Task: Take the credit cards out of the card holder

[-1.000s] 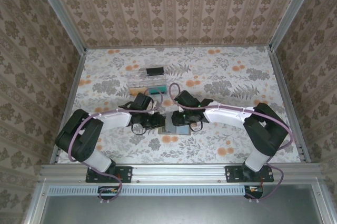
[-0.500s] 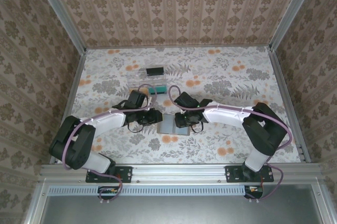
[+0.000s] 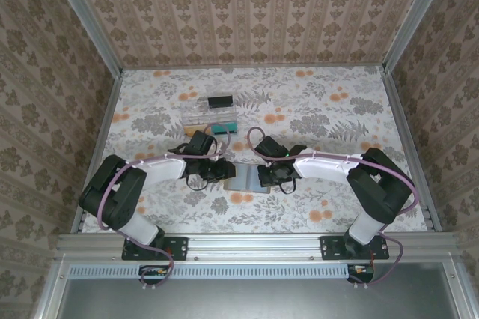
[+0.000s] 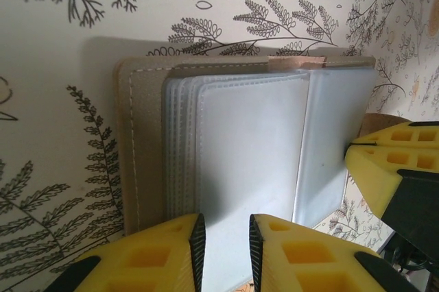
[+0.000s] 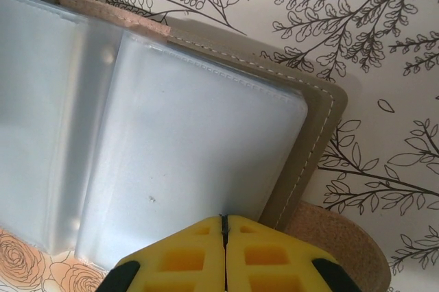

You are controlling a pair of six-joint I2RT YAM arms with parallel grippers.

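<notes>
The card holder lies open on the flowered table between my two grippers. Its taupe cover frames pale grey-blue clear sleeves. No credit cards show in the sleeves; they are hidden. My left gripper hovers at the holder's left page, jaws a narrow gap apart with only the sleeve surface seen between them. My right gripper is shut, its tips resting at the near edge of the right page. One yellow right finger touches the holder's right edge.
A clear plastic tray stands behind the holder, with a black item and a teal item in it. A round cork piece pokes out from under the holder's right corner. Patterned walls enclose the table.
My right gripper's jaws have closed fully. The left gripper swung out to the left, then came back to the holder's left edge. The holder now lies flat and open.
</notes>
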